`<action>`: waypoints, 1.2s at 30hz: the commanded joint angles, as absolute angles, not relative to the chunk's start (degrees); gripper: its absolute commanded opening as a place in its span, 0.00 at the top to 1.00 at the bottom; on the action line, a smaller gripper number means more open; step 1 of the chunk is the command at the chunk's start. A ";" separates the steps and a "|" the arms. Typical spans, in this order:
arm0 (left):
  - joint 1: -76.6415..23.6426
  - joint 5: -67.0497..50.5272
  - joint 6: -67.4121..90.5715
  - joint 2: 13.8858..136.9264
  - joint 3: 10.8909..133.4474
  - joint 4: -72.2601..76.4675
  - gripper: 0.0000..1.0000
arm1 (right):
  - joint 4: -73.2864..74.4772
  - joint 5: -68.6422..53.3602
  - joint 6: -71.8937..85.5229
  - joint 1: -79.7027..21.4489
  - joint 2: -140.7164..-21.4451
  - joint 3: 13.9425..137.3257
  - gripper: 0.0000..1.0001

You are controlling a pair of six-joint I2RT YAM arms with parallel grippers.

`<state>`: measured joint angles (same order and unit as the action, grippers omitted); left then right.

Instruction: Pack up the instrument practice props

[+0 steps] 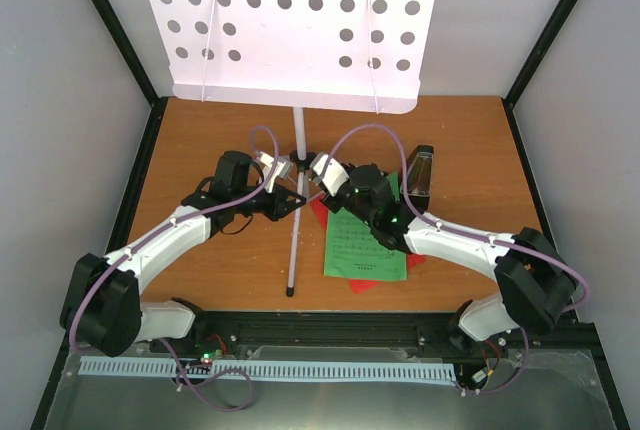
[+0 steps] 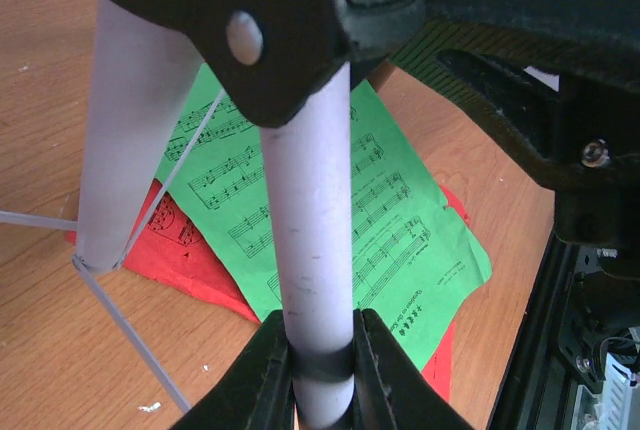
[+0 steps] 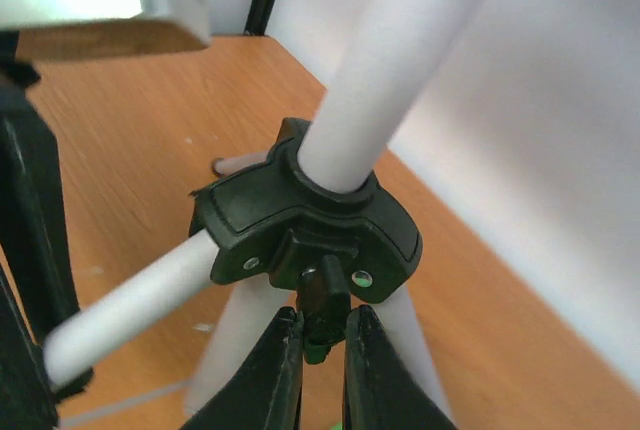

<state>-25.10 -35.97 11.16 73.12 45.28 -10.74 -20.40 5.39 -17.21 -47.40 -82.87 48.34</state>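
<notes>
Left tool point(image 2: 322, 362) clamping stand leg point(image 2: 315, 200), right tool point(image 3: 322, 355) pinching hub knob point(image 3: 322, 302)

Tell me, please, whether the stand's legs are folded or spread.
Spread. In the right wrist view the legs splay outward from the black hub down to the table.

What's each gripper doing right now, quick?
Left gripper: closed on a white tripod leg of the music stand.
Right gripper: closed on the small black knob under the tripod hub.
</notes>
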 commanded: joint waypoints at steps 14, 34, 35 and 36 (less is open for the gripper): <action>-24.87 -34.16 7.23 74.48 46.68 -12.33 0.94 | -28.96 16.61 -56.70 -49.13 -79.75 47.01 0.48; -24.87 -33.02 5.75 70.62 46.48 -11.99 0.41 | -12.37 14.32 31.00 -46.17 -52.81 33.54 0.00; -24.87 -32.34 6.06 70.50 46.56 -12.08 0.40 | -11.05 13.75 33.29 -46.05 -52.74 34.06 0.00; -24.87 -31.54 6.33 70.42 46.62 -12.23 0.39 | -9.15 13.61 35.79 -45.93 -53.04 34.99 0.00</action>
<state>-25.02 -33.67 6.44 71.61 45.58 -11.86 -13.45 16.40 16.19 -46.61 -53.76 34.28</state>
